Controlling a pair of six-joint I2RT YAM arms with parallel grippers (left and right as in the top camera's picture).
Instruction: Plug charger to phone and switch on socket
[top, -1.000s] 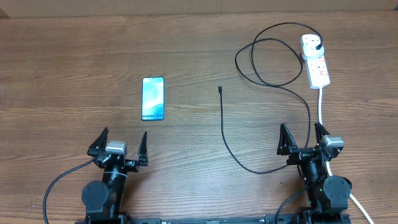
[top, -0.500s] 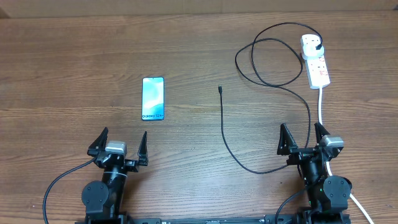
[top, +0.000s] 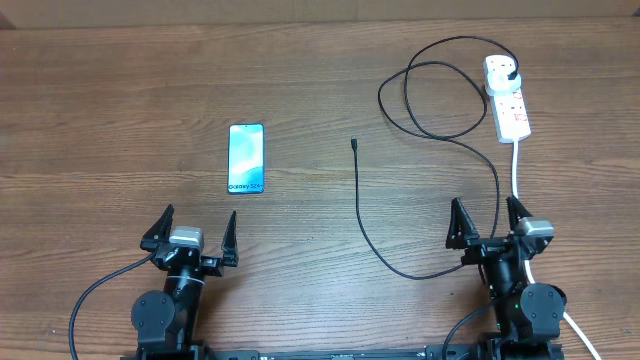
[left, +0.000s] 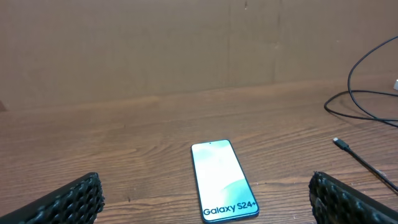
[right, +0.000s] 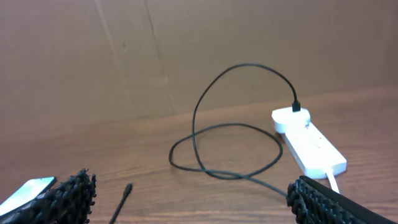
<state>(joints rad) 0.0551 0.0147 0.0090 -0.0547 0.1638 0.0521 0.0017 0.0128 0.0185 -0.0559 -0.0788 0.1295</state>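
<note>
Black charger (top: 359, 190), phone (top: 246, 158) unmoved, left hand (top: 198, 218), right hand (top: 484, 208) unchanged

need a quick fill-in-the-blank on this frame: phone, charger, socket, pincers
1. The phone lies with its screen facing ___.
2. The charger has its far end plugged into the ___.
3. The left pincer and right pincer are both ___, holding nothing.
4. The thick cord from the socket is ___ in colour.

Missing words: up; socket; open; white.
</note>
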